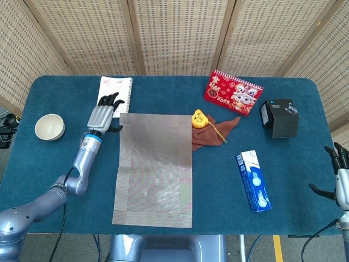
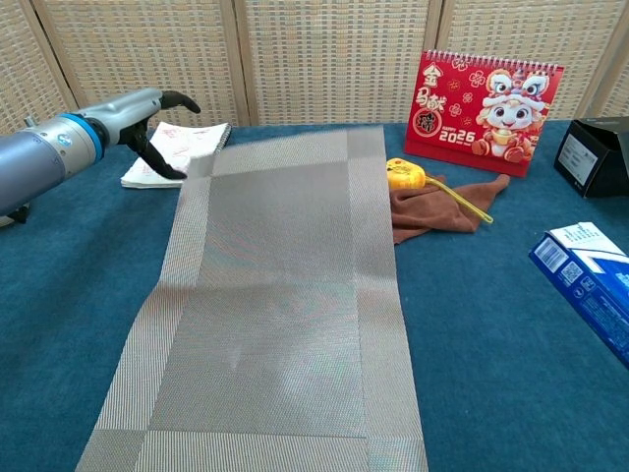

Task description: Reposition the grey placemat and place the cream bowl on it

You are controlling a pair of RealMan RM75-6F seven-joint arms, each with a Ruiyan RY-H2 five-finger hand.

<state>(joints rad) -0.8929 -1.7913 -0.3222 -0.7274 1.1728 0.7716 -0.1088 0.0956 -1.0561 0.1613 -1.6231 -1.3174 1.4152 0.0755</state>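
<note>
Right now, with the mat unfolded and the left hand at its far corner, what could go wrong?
The grey placemat overlaps the brown cloth and sits against the yellow toy; dragging it may pull them along. The left hand lies beside the notebook and could shove it. The cream bowl sits near the table's left edge, so a clumsy reach could knock it off.

Staged lab or test room, not a home: bench [image 1: 163, 65] covered in blue felt, woven rattan screens [image 1: 174, 33] right behind the bench as backdrop, random props on the bench, e.g. red desk calendar [image 1: 233, 93], spiral notebook [image 1: 114, 96], black box [image 1: 281, 118].
</note>
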